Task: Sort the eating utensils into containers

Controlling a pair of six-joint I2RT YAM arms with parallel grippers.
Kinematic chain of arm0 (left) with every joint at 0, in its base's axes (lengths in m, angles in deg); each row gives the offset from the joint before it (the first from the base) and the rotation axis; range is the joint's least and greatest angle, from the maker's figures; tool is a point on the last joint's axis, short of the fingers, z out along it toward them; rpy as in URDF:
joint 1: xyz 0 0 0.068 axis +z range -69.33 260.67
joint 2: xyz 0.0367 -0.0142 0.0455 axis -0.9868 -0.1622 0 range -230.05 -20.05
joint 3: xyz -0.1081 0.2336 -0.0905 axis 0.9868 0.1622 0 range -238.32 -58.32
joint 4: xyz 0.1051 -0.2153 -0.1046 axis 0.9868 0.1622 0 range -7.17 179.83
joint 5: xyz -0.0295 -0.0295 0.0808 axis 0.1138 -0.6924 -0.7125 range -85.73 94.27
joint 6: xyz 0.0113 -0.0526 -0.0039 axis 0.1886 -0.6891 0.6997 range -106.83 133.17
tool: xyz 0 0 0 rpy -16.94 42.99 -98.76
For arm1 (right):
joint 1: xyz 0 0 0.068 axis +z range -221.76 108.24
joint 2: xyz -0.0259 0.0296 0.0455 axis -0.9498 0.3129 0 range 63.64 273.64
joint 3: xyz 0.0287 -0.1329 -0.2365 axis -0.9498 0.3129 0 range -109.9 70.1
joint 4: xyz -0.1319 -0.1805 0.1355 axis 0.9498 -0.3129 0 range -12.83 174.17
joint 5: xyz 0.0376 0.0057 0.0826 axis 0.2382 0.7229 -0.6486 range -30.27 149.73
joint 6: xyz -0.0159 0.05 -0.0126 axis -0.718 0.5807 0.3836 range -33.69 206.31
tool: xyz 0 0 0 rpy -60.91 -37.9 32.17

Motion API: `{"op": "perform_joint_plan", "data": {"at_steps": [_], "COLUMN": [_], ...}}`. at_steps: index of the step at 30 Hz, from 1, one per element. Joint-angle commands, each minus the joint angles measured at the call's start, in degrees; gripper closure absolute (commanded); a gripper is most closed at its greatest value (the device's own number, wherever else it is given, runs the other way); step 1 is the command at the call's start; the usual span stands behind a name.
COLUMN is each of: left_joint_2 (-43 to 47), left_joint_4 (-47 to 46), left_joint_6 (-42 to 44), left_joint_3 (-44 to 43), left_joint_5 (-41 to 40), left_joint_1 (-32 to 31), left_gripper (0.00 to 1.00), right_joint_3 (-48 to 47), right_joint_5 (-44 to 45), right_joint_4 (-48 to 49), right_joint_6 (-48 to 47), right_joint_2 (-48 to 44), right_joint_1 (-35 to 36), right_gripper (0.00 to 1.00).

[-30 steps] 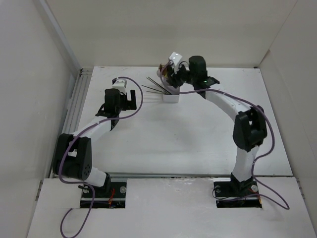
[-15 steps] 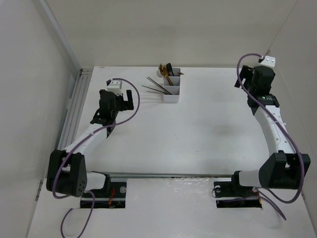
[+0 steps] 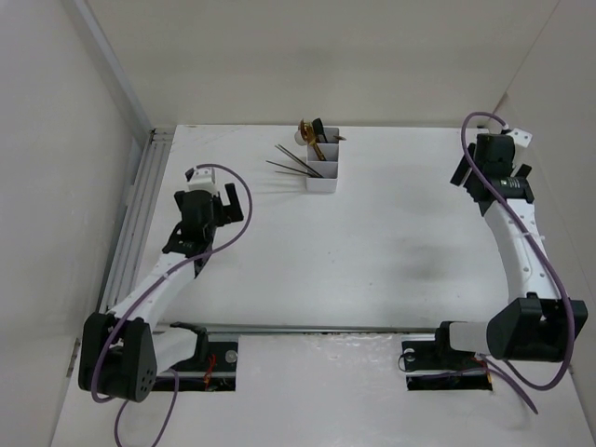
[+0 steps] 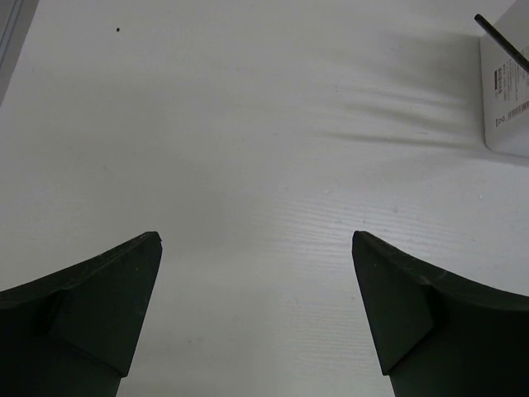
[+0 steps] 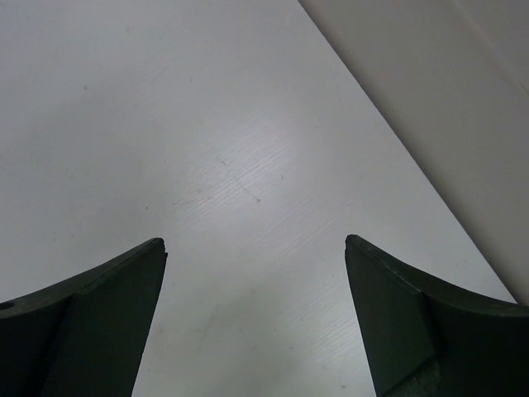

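Note:
The white three-compartment organiser (image 3: 322, 168) stands at the back middle of the table. Thin dark chopsticks (image 3: 293, 160) lean out of it to the left; gold and dark utensils (image 3: 311, 130) stick up from its far end. My left gripper (image 3: 233, 199) is open and empty, well left of the organiser. In the left wrist view its jaws stand wide over bare table (image 4: 256, 240), with the organiser's corner (image 4: 506, 99) and a chopstick tip (image 4: 499, 36) at the upper right. My right gripper (image 3: 491, 177) is open and empty at the far right; its wrist view shows bare table (image 5: 254, 241) and the right wall.
White walls enclose the table on the left, back and right. A metal rail (image 3: 140, 205) runs along the table's left edge. The right wall (image 5: 446, 74) is close to my right gripper. Purple cables loop off both arms.
My right arm has swung from the organiser to the far right edge of the table. My left arm has drawn back toward the near left. The utensils stay in the organiser.

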Motion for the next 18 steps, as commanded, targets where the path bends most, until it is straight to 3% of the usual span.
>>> {"op": "perform_joint_plan", "data": {"at_steps": [1, 18], "left_joint_2": [2.84, 7.49], "left_joint_4": [0.93, 3.12], "left_joint_6": [-2.17, -3.22], "left_joint_3": [0.73, 2.92], "left_joint_5": [0.92, 1.98], "left_joint_1": [0.14, 0.14], "left_gripper": [0.00, 0.00], "right_joint_3": [-1.02, 5.23], "right_joint_5": [1.20, -4.51], "right_joint_4": [-4.64, -1.92], "right_joint_6": [1.44, -1.37], "right_joint_2": [-1.41, -11.97], "right_joint_1": [-0.19, -0.19], "right_gripper": [0.06, 0.06]}}
